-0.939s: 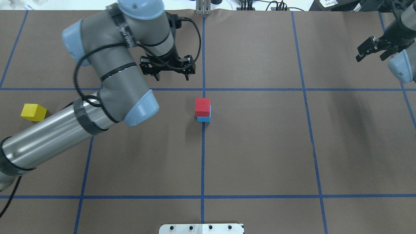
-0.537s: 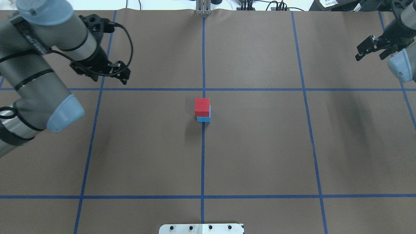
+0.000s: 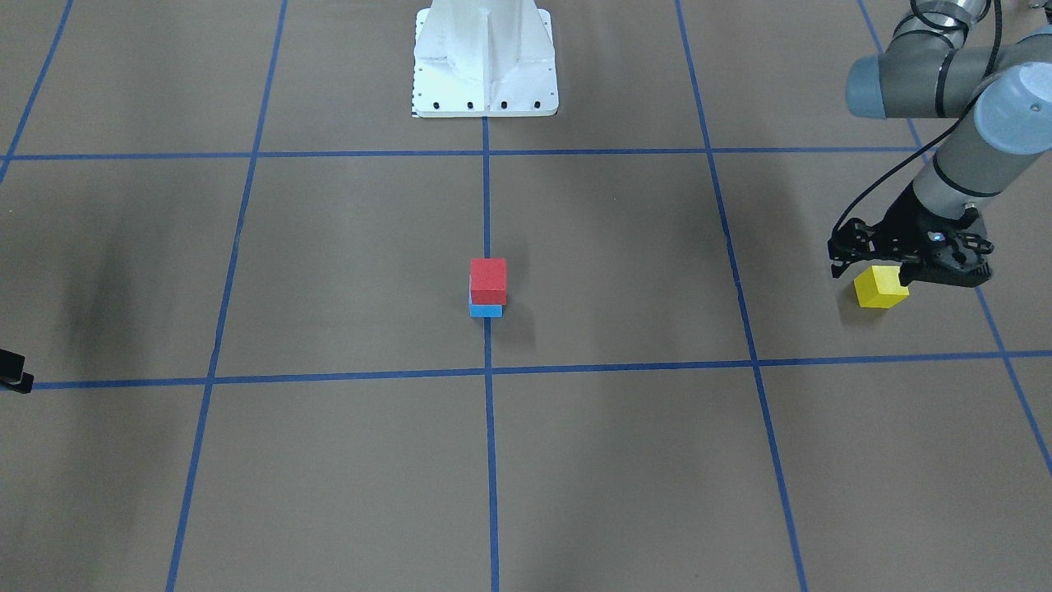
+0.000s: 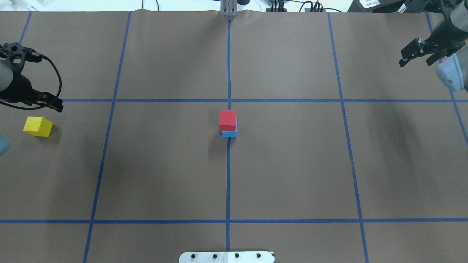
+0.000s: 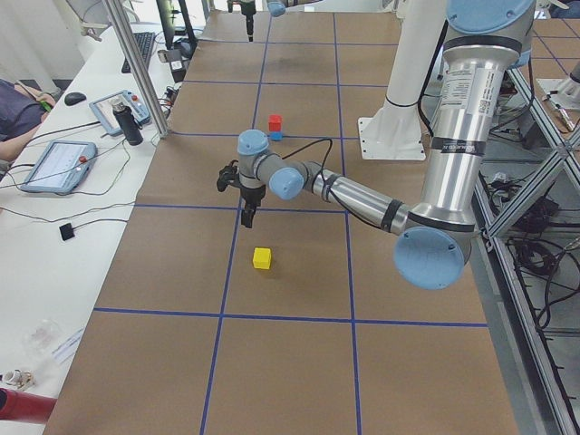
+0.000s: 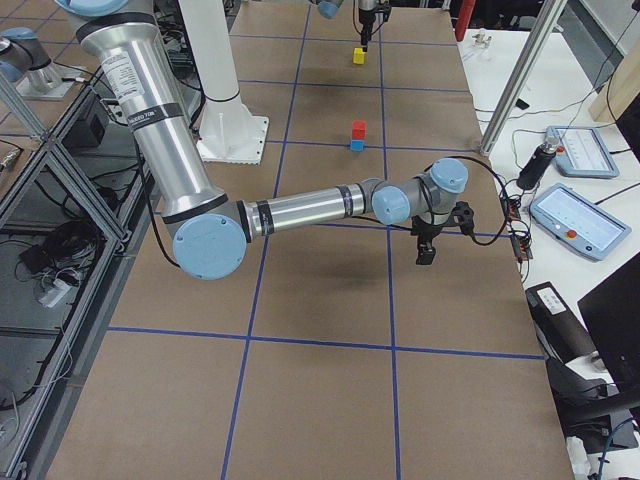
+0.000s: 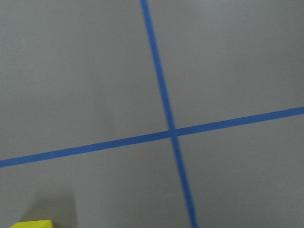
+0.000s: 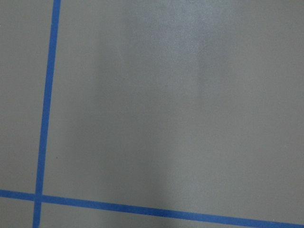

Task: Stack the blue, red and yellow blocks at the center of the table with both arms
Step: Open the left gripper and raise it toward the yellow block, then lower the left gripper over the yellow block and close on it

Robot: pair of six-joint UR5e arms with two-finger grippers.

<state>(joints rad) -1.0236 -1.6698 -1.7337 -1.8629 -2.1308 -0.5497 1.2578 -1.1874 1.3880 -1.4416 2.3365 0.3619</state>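
A red block (image 4: 227,119) sits on a blue block (image 4: 229,134) at the table's centre, shifted slightly off it; the stack also shows in the front view (image 3: 488,279). A yellow block (image 4: 37,126) lies alone at the far left, and shows in the front view (image 3: 880,287) and at the bottom edge of the left wrist view (image 7: 33,224). My left gripper (image 3: 908,267) is open and empty, hovering above and just beyond the yellow block. My right gripper (image 4: 416,55) is open and empty, raised at the far right back corner.
The white robot base plate (image 4: 226,256) is at the near edge. Blue tape lines grid the brown table (image 4: 292,164). Tablets (image 5: 54,163) and a metal post (image 5: 136,72) stand on the side bench beyond the table's far edge.
My left arm has swung from just behind the centre stack far to the left, ending over the yellow block. My right gripper has stayed put. The blocks have not moved.
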